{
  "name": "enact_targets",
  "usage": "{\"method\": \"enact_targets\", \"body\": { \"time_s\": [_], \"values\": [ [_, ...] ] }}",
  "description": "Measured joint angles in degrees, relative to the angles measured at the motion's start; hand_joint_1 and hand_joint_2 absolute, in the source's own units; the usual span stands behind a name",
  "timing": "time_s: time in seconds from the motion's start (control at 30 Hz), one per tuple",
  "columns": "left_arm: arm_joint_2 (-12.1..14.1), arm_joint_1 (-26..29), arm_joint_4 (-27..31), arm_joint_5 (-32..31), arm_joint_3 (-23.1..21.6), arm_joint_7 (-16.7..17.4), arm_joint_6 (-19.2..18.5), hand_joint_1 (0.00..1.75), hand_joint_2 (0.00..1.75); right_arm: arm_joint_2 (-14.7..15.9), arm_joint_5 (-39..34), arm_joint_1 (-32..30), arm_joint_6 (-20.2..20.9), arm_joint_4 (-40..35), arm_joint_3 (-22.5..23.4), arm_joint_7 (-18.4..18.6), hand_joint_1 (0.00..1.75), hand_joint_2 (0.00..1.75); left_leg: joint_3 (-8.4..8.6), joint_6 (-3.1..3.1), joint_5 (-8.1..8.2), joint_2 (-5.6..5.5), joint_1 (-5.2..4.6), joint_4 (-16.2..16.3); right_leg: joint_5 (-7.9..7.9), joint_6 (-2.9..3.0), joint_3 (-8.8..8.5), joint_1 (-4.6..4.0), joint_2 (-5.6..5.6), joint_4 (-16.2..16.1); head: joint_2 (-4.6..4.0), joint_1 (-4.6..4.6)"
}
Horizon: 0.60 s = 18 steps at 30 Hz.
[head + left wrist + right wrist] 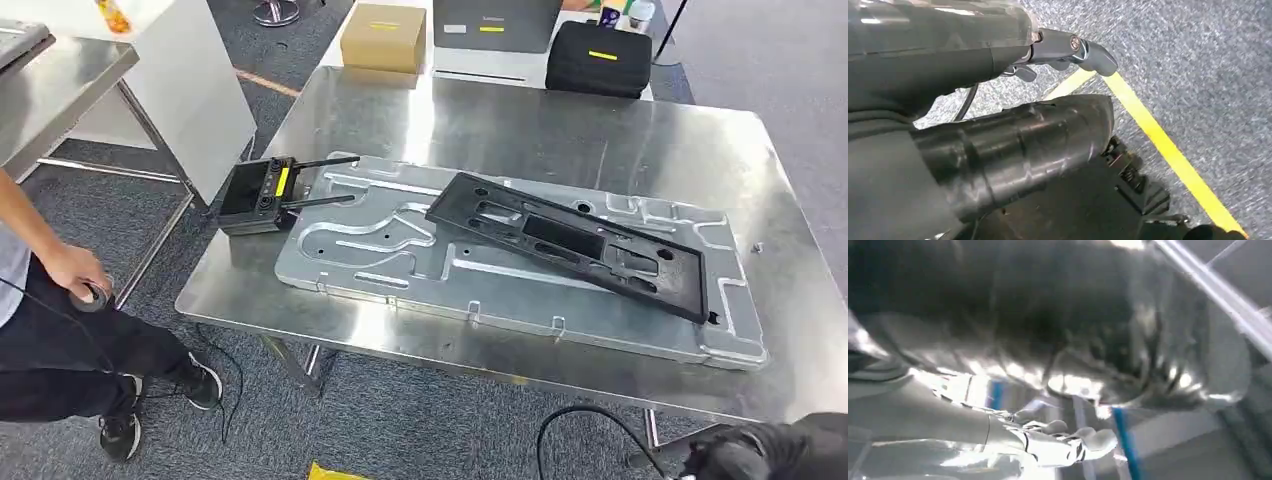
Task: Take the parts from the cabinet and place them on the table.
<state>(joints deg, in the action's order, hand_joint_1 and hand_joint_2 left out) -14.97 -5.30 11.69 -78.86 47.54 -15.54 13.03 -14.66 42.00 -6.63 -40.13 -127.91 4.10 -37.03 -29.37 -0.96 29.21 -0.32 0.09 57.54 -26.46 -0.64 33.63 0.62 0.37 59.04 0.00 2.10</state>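
A large silver stamped metal panel (420, 255) lies flat on the steel table (560, 120). A long black perforated plastic part (570, 240) rests diagonally on top of it. My right hand (745, 455) is raised at the table's near right corner, dark and partly cut off by the frame; the blurred right wrist view shows my right hand (1063, 437) with fingers stretched out and nothing in them. My left hand (1068, 50) hangs over grey carpet, thumb extended, holding nothing.
A black remote unit with two antennas (262, 192) sits at the table's left edge. Behind the table are a cardboard box (384, 37) and a black case (600, 58). A person (60, 300) sits at the left. A yellow floor line (1168, 150) runs under my left hand.
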Motion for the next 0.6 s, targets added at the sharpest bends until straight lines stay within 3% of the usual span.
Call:
{"method": "enact_targets", "body": {
  "time_s": [0.2, 0.43, 0.53, 0.57, 0.6],
  "values": [
    [0.0, 0.3, 0.0, 0.9, 0.0, 0.2, 1.6, 0.00, 0.00, -3.2, -3.4, -3.6, 0.0, 0.8, 1.1, 0.1, 0.00, 0.00, -0.02, -0.12, 0.07, -0.02, -0.14, 0.1, 0.04, -0.06, -0.05, 0.29, -0.02, -0.1, 0.00, 0.02],
    [0.0, 0.6, 0.0, 1.6, 0.0, 0.1, 1.9, 0.00, 0.00, -3.9, -4.8, -5.8, 0.1, 2.6, 1.1, 0.1, 0.00, 0.00, -0.22, -0.54, 0.31, -0.02, -0.28, 0.7, 0.13, -0.49, -0.15, 0.43, -0.02, -0.1, 0.00, 0.02],
    [0.0, 0.7, 0.0, 1.9, 0.2, 0.0, 1.9, 0.00, 0.00, -4.2, -5.3, -6.8, 0.1, 4.1, 1.1, 0.3, 0.00, 0.00, -0.25, -1.09, 0.09, -0.02, -0.48, 0.8, 0.51, -1.10, -0.32, 0.64, -0.01, -0.4, 0.00, 0.00],
    [0.0, 0.7, 0.0, 1.9, 0.3, -0.1, 2.0, 0.00, 0.00, -4.2, -5.3, -7.0, 0.1, 4.4, 1.1, 0.5, 0.00, 0.00, -0.05, -1.50, -0.51, -0.01, -0.05, -0.2, 0.62, -1.36, -0.46, 0.29, 0.01, -0.6, 0.00, 0.02],
    [0.0, 0.8, 0.0, 2.1, 0.3, -0.1, 2.0, 0.00, 0.00, -4.2, -5.3, -7.3, 0.1, 4.8, 1.0, 0.7, 0.00, 0.00, 0.60, -1.67, -1.09, 0.27, 0.29, -0.8, -0.14, -1.40, -0.37, 0.59, -0.06, 0.0, 0.00, 0.00]
  ]
}}
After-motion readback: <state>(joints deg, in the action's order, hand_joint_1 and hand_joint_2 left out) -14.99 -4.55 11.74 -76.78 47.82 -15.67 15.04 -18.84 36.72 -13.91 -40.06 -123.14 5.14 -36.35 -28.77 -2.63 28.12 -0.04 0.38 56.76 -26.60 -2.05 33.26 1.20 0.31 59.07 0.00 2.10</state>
